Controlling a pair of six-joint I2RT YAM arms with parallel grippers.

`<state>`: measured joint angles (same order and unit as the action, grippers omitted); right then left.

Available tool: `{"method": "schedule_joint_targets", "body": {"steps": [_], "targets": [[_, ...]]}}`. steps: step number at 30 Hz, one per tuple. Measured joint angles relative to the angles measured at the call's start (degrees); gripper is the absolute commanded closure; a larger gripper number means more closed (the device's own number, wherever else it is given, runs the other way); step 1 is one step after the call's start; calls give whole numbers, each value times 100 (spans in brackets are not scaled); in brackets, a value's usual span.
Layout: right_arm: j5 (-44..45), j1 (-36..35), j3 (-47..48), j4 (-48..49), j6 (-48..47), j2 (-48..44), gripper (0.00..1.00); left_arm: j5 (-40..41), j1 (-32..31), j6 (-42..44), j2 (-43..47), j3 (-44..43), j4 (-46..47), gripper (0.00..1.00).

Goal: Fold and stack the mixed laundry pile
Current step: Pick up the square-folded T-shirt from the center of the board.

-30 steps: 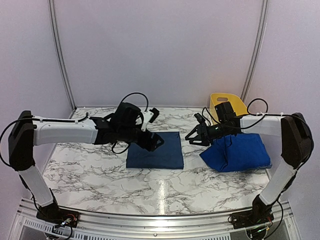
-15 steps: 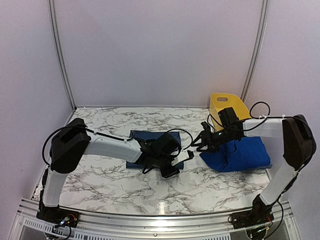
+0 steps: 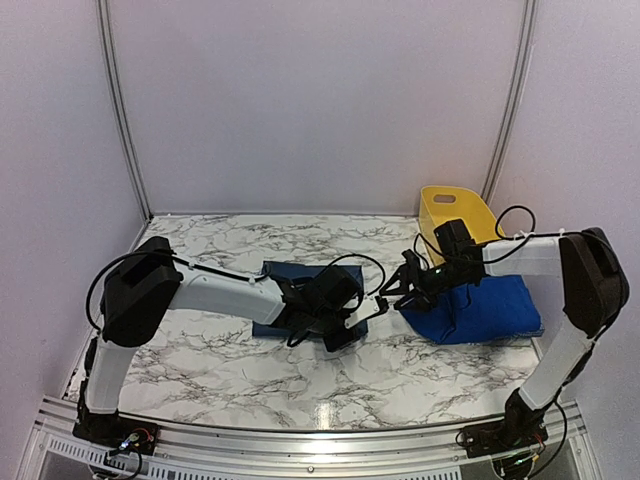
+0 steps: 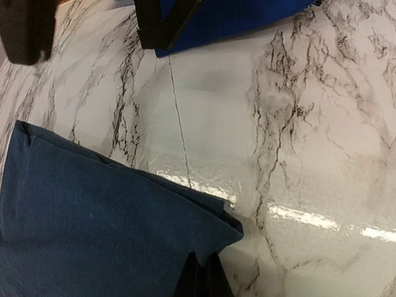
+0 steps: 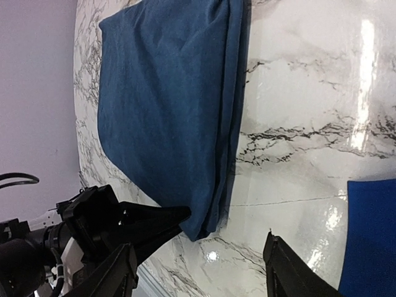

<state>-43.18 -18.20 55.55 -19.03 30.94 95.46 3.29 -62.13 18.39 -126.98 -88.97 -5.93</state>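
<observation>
The dark denim-blue garment [image 3: 278, 272] lies folded flat at mid-table, partly under my left arm. My left gripper [image 3: 343, 336] is shut on its near right corner, and the cloth [image 4: 93, 229] bunches over the closed fingers [image 4: 201, 279]. In the right wrist view those same fingers [image 5: 162, 220] pinch the garment [image 5: 167, 99] at its corner. The bright royal-blue garment [image 3: 490, 305] lies folded at the right. My right gripper [image 3: 398, 290] hovers open over bare table between the two garments, its fingers [image 5: 281, 260] spread wide with nothing between them. No checked shirt shows.
A yellow plastic tub [image 3: 450, 205] stands at the back right, behind the royal-blue garment [image 4: 229, 15]. White walls close the table on three sides. Bare marble table [image 3: 220, 370] lies in front of and to the left of the garments.
My left arm swung from the dark garment's far edge to its near right corner, and its gripper shut there. My right gripper moved slightly toward the front and right and opened wider.
</observation>
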Motion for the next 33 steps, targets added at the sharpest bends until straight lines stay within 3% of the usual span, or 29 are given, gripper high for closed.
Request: {"method": "schedule_joint_targets", "body": {"steps": [10, 14, 27, 32, 33], "targets": [[-210, -560, -98, 837, 1014, 546, 19, -291, -2, -592, 734, 455, 219, 100], [-437, -695, -407, 1617, 1746, 610, 20, -376, -7, -664, 798, 457, 269, 100], [-474, -793, -334, 3169, 3359, 1528, 45, -691, -9, -778, 1108, 702, 291, 100], [-398, -793, 114, 3311, 3493, 1941, 63, -785, -13, -839, 1207, 861, 306, 100], [-391, -796, 192, 3320, 3501, 2026, 71, -793, -13, -852, 1209, 883, 308, 100]]}}
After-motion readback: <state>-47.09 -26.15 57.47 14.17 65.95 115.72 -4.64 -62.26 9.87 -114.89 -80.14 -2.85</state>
